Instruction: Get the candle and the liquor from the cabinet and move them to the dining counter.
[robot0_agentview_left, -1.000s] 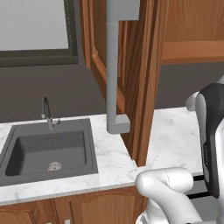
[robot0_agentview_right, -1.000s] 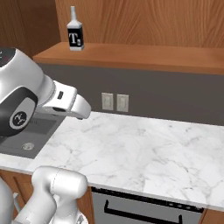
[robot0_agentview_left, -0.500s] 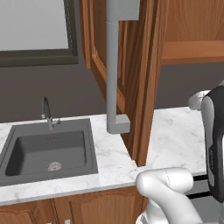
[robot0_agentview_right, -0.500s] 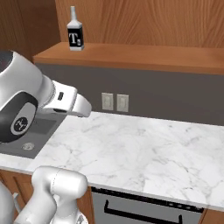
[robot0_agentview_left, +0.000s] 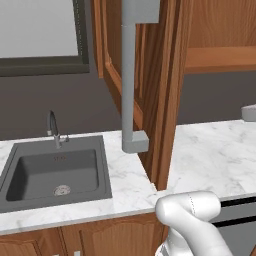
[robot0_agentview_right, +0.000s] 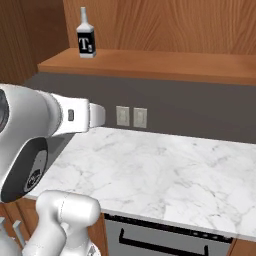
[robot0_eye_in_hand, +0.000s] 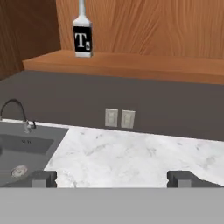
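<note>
The liquor (robot0_eye_in_hand: 82, 38) stands upright on the left of the open cabinet's bottom shelf (robot0_eye_in_hand: 144, 65), a square bottle with a black "T" label and a pale neck. It also appears at the upper left as the liquor (robot0_agentview_right: 85, 41) on the shelf (robot0_agentview_right: 165, 64). My gripper (robot0_eye_in_hand: 113, 179) is open, its dark fingertips (robot0_eye_in_hand: 43, 178) far apart, well below and short of the bottle, over the marble worktop (robot0_eye_in_hand: 131, 157). The cabinet's door (robot0_agentview_left: 162, 95) hangs open with its grey bar handle (robot0_agentview_left: 129, 80). The candle and the dining counter are out of view.
A grey sink (robot0_agentview_left: 52, 172) with a dark tap (robot0_agentview_left: 53, 129) lies left of the open door. Two wall sockets (robot0_agentview_right: 131, 116) sit on the dark backsplash under the shelf. An oven front (robot0_agentview_right: 165, 240) is below the worktop (robot0_agentview_right: 165, 175). The door juts out over the worktop.
The arm has swung: it has mostly left the right edge of the left base view, and in the right base view its big joint has sunk left while the forearm levelled out. The jaws stayed open.
</note>
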